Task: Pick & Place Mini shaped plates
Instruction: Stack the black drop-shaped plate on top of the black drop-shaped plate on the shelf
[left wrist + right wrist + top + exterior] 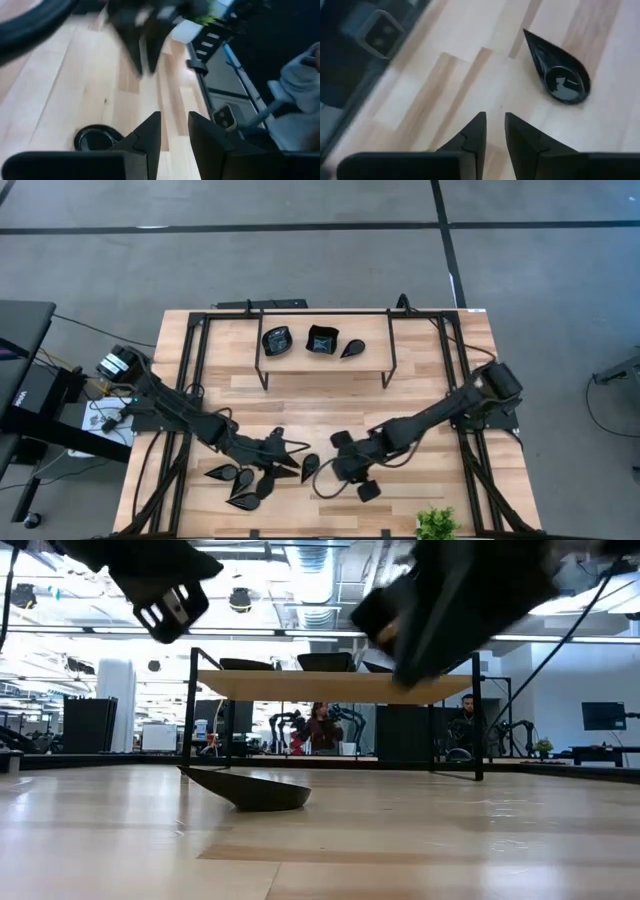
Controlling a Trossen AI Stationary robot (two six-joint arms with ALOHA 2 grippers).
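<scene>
Left jaws: the left gripper (174, 131) shows a narrow gap between its two fingers with nothing in it; it hangs above the desk (330, 405) on the left arm's side of the teardrop plate.
Right jaws: the right gripper (494, 131) is likewise narrowly parted and empty, over bare wood just on the right arm's side of the teardrop plate.
Landmark: the teardrop plate (310, 468) (559, 75) lies flat on the desk between the two grippers, its pointed tip clear of its bowl. In the low view it reads as a shallow dark dish (250, 790).
Loose plates: a cluster of plates (243, 480) lies on the far side of the left gripper from the teardrop plate; at least three, some overlapping. I cannot count them exactly.
Placed plates: three plates (312, 341) sit in a row on the raised shelf (325, 360), well beyond the teardrop plate toward the desk's far edge.
Plant: a small green plant (437, 524) stands at the near edge, past the right gripper from the teardrop plate.
Step in hand: probably a pick of the teardrop plate by the left gripper.
Doing it well: widen the jaws first, come down over the rim at the rounded end and pinch the wall, since the glossy surface may slip and the tip gives little to hold. Lift straight up, clear of the right arm.
</scene>
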